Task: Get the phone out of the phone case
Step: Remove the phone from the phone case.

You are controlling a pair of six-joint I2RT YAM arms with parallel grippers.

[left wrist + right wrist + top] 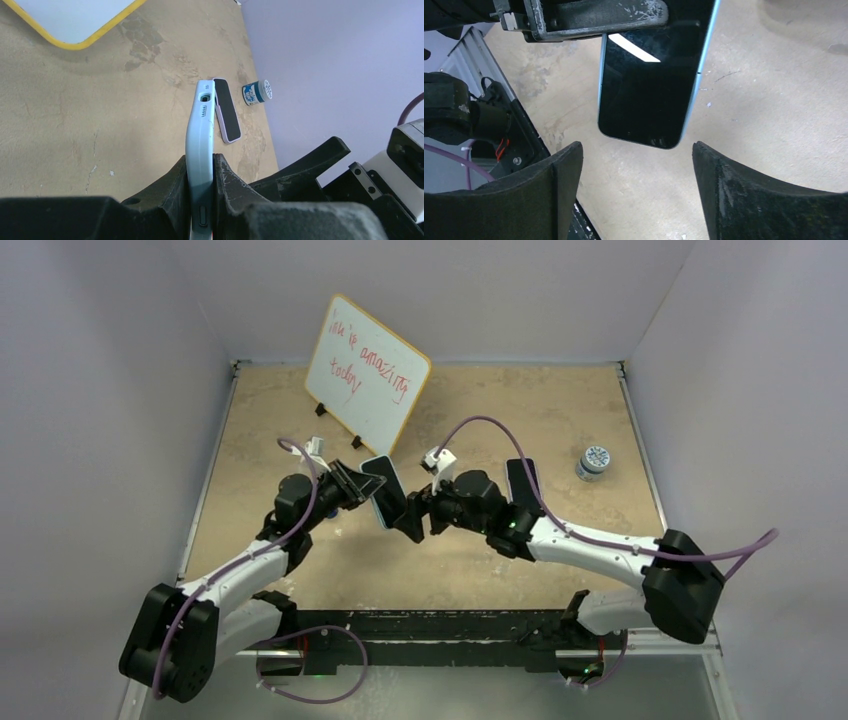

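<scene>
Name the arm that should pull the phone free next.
Right. The left hand is shut on the blue-cased phone, steadying it; the right hand is open, empty, facing its screen.

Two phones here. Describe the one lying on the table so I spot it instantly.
From the whiteboard, go right to the small blue-and-white jar. Just left of it, a phone in a lilac case lies flat on the table; the light-blue phone is clamped in the left gripper.
</scene>
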